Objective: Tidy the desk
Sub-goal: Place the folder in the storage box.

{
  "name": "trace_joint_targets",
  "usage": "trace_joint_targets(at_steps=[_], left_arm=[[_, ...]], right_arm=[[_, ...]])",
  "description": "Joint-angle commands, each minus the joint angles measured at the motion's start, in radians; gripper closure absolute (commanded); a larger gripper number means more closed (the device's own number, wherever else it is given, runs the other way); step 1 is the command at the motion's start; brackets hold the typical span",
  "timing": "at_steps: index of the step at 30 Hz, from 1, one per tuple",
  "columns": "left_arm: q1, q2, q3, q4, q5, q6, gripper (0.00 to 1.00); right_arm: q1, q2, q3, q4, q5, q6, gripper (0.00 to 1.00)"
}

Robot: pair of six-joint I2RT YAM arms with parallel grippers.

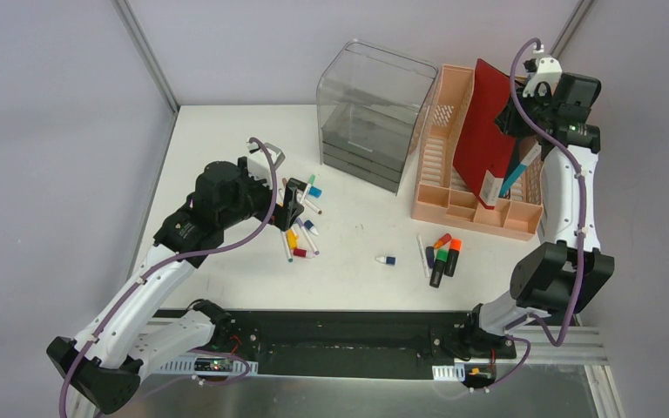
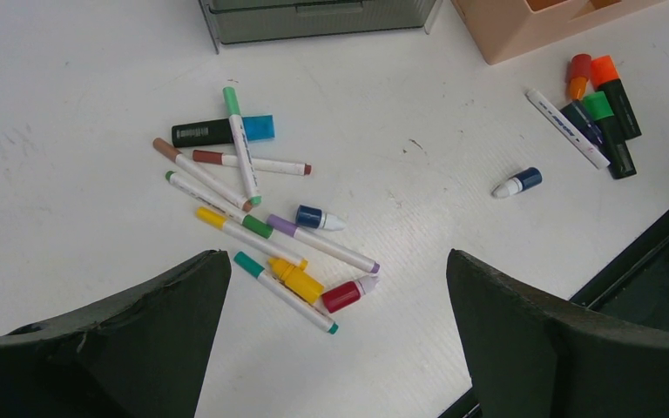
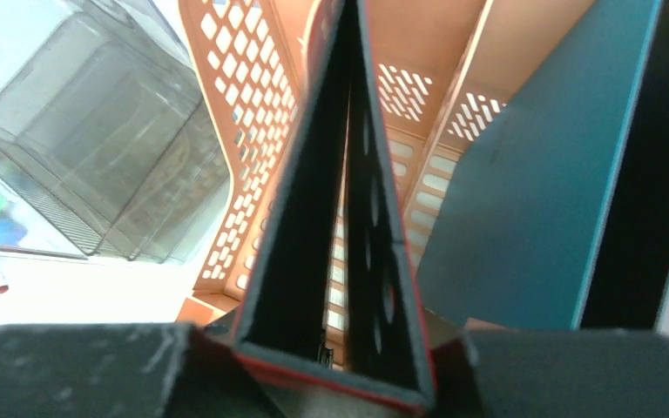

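Desk lay white beneath me. My right claw clamped the red binder standing in the peach rack, its foot hidden. Left of the rack, my left claw gaped over markers.

Flat white desk, rectangular and level, lying right under the left gripper, spreading wide ahead of it and off to both sides. Matte surface, smooth up close, faint grey scuffs ahead and to the left. Black and metal rail along the front edge, low to that gripper's right.
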Motion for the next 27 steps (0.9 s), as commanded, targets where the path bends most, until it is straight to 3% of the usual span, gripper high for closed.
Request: trace_joint_targets(at_steps=[1,2,8,18,27], left_arm=[[0.008,-0.018,0.004,0.044,0.026,0.023,0.01],[0.009,-0.018,0.004,0.044,0.028,0.023,0.01],[0.010,-0.022,0.003,0.044,0.026,0.021,0.01],[0.009,-0.018,0.002,0.045,0.023,0.021,0.01],[0.009,-0.022,0.000,0.044,0.013,0.023,0.01]], right_arm=[[-0.003,0.002,0.078,-0.037,-0.005,-0.008,0.93],[-0.006,0.002,0.082,-0.039,-0.007,-0.008,1.00],[-0.043,-0.072,0.026,0.072,-0.055,0.044,1.00],[-0.071,-0.312,-0.312,0.556,-0.013,0.192,1.00],[-0.086,-0.278,-0.433,0.822,0.009,0.340,1.00]])
